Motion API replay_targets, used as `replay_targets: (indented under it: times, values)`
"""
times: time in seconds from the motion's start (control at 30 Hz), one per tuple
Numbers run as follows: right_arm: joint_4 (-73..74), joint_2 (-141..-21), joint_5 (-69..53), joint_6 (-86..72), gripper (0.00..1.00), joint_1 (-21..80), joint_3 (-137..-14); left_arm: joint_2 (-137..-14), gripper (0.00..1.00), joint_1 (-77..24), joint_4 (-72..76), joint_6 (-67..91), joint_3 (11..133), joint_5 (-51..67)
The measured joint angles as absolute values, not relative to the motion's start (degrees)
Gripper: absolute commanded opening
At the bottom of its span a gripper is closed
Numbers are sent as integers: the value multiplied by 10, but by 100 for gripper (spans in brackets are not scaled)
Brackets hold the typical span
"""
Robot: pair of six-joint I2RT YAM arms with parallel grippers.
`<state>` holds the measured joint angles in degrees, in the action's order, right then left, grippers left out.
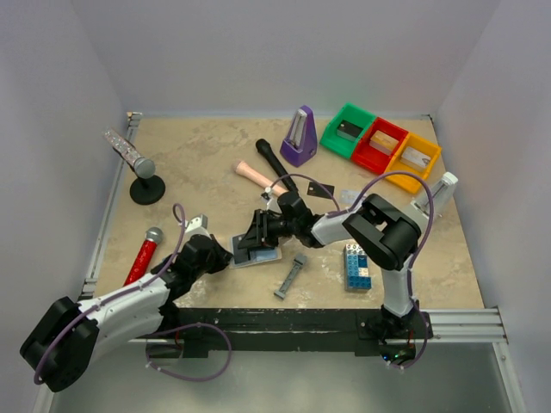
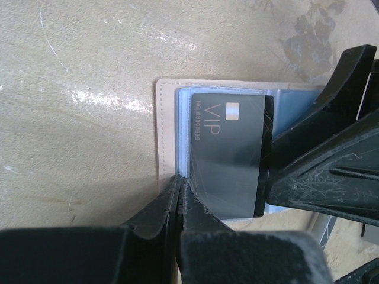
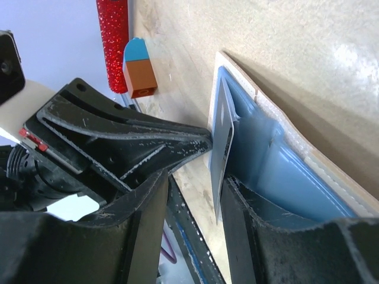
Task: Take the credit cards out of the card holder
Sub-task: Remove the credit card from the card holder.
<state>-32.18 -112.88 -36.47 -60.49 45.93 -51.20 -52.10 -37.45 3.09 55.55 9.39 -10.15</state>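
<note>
One black card [image 2: 231,154] sits in the card holder [image 2: 167,124]; left end effector [image 2: 179,198] closed at the holder's edge, right end effector [image 3: 195,180] open astride the card.

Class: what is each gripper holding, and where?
Right gripper: open jaws straddle the black card's edge, gap showing, no grip. Left gripper: jaws shut, empty, at the card holder's edge.

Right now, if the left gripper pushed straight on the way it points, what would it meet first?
The card holder: the shut left gripper sits at its pale edge, seemingly touching. Beyond lie the black card, then the right gripper's fingers.
</note>
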Motion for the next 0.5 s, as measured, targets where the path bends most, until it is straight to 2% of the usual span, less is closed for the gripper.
replay_targets:
  times: [0.5]
  values:
    - [-267, -1149, -373, -591, 45, 465, -549, -514, 0, -375, 52, 556, 81, -86]
